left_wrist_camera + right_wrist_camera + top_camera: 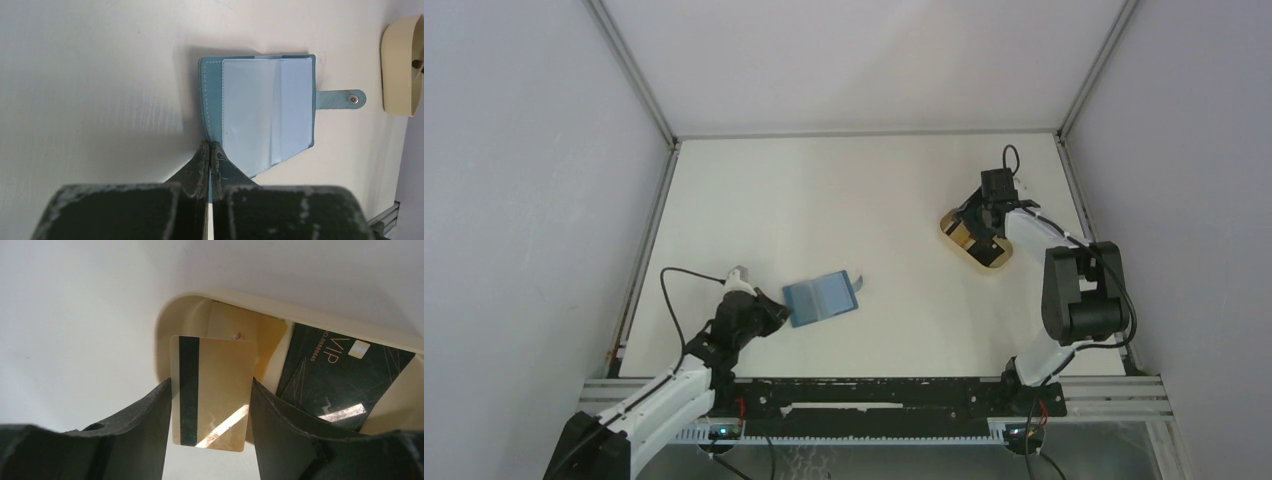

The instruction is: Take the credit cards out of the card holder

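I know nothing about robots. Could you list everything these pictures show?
card holder: one, teal-blue, lying open on the table, left of centre
striped card: one, gold with a black stripe, over the tray's edge
plain card: one, tan, in the tray, partly under the striped card
VIP card: one, black, in the tray
tray: one, cream, oval, right side of the table
table: one, white
left tool: one, dark, closed on the card holder's near corner
right tool: one, dark, fingers either side of the striped card, grip unclear
arms: two, white and black, left and right
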